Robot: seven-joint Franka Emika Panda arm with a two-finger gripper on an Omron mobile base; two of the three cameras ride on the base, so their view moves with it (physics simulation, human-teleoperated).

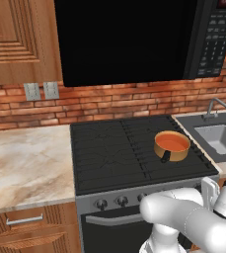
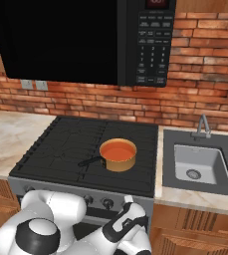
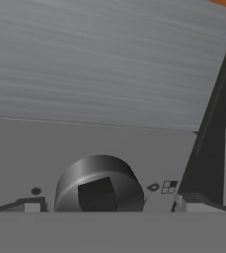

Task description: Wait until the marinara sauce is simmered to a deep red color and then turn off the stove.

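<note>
I see the marinara sauce (image 1: 172, 143) in its copper saucepan (image 2: 118, 155) at the stove's (image 1: 114, 150) front right burner (handle toward 8 o'clock). My gripper (image 3: 104, 205) has its jaws spread wide, either side of a knob (image 3: 97, 185) at 6 o'clock.

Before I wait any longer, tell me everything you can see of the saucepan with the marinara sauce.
The saucepan is small, round and copper-coloured, with a short dark handle pointing toward the cooktop's front-left. It sits upright on the dark grates of the stove, on the right side. The marinara sauce inside is a smooth, flat orange-red disc. Nothing else touches it.
</note>
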